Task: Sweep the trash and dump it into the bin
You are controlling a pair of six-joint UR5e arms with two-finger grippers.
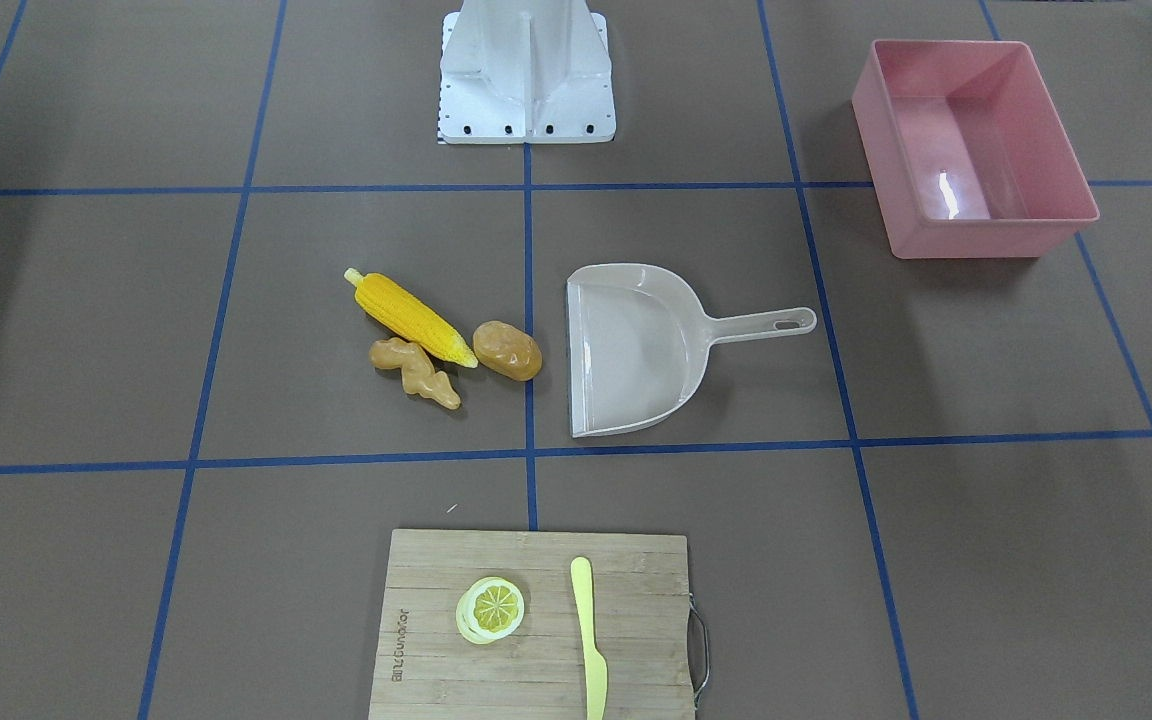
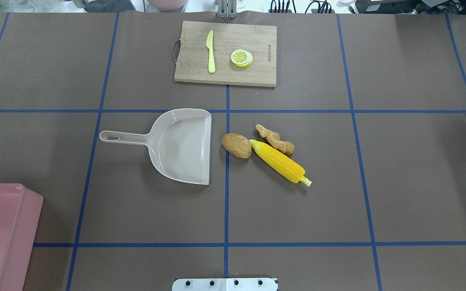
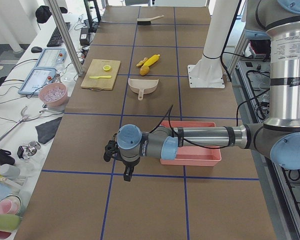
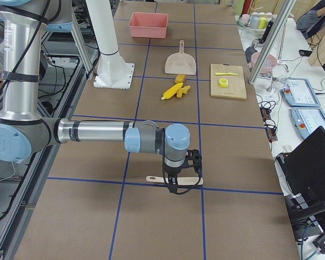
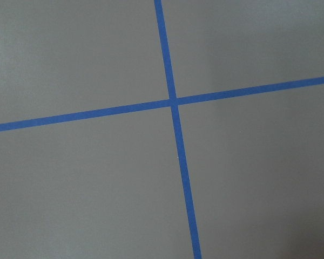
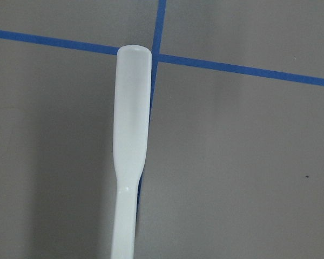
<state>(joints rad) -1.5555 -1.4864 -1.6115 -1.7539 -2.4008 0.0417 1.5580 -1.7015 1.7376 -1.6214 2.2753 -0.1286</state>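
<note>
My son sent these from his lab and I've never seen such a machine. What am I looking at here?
A two-armed robot at a taped table, photographed by six cameras: one facing the robot, one behind it, one at each table end, one on each wrist. Mid-table lie a corn cob, ginger root and potato beside a dustpan; a pink bin stands aside. The right gripper is above a brush handle; it is open, not gripping it. The left gripper hangs near the bin.

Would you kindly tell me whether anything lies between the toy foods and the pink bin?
Only the dustpan lies between them, its open mouth facing the potato, apart from it; past its handle, nothing visible stands before the bin.
</note>
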